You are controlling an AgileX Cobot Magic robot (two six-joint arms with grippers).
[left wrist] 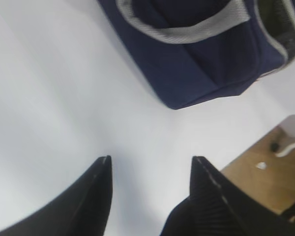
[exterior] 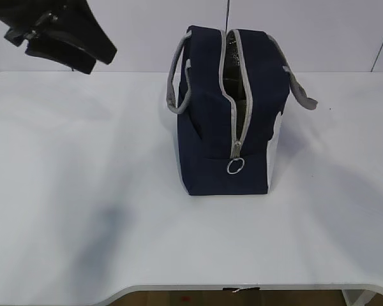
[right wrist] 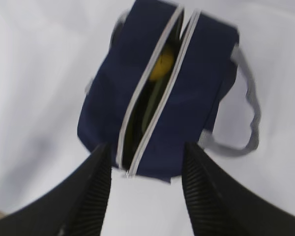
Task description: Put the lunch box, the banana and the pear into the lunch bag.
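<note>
The navy lunch bag stands upright in the middle of the white table, its grey zipper open along the top and the ring pull hanging at the near end. In the right wrist view the lunch bag is seen from above; a yellow fruit shows through the slit, banana or pear I cannot tell, with something dark green under it. No lunch box, banana or pear lies outside the bag. My right gripper is open and empty above the bag's near end. My left gripper is open and empty over bare table beside the bag.
The left arm hangs high at the back left of the table. The bag's grey handles flop out to both sides. In the left wrist view the table edge and the wooden floor lie close to the right fingertip.
</note>
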